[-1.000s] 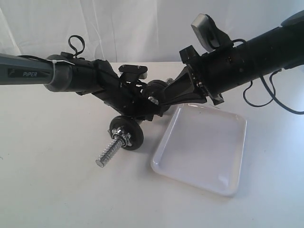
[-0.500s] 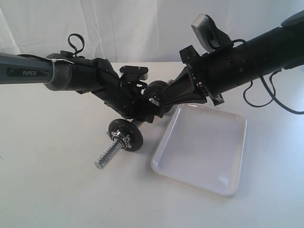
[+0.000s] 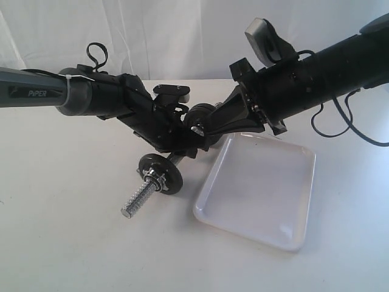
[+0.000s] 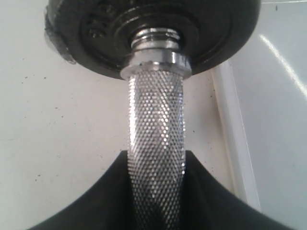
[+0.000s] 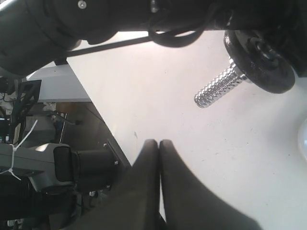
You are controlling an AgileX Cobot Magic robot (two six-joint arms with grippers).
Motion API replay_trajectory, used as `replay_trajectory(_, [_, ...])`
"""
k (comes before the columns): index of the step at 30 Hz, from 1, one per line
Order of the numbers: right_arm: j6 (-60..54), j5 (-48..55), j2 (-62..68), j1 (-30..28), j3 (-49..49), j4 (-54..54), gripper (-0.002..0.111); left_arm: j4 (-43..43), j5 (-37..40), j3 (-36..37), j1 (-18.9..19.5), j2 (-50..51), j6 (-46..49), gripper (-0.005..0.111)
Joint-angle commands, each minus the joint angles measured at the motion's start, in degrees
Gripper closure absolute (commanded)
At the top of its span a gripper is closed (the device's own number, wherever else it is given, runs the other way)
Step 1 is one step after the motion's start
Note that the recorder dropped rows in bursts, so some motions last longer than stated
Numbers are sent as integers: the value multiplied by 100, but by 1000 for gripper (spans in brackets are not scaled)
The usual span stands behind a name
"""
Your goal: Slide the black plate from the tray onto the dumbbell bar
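Observation:
The dumbbell bar (image 3: 138, 196) leans up from the table, its lower threaded end free, with a thin black disc (image 3: 172, 180) and a nut on it. My left gripper (image 3: 181, 146) is shut on the bar's knurled middle (image 4: 156, 120), above the disc (image 4: 96, 43). A dark round shape (image 3: 199, 114) at the bar's raised end looks like the black plate, but it is mostly hidden between the arms. My right gripper (image 3: 203, 131) is against it, fingers shut (image 5: 159, 142) with nothing between them. The white tray (image 3: 209, 214) holds nothing.
The tray's raised rim (image 4: 230, 124) lies close beside the lower disc (image 5: 261, 60). The left arm (image 3: 91, 97) and the right arm (image 3: 316, 76) meet over the table's middle. A cable (image 3: 340, 125) hangs from the right arm. White cloth forms the backdrop.
The bar's lower end and its disc have shifted slightly left and down. The upper threaded tip seen a second ago still shows. Both grippers stay shut.

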Motion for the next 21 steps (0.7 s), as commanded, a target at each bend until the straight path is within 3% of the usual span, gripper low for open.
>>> replay_trajectory(1, [-1, 24, -56, 11, -19, 25, 108, -229, -26, -97, 1, -332, -35, 107])
replay_trajectory(21, [-1, 24, -56, 11, -19, 25, 108, -242, 61, -97, 1, -332, -35, 107])
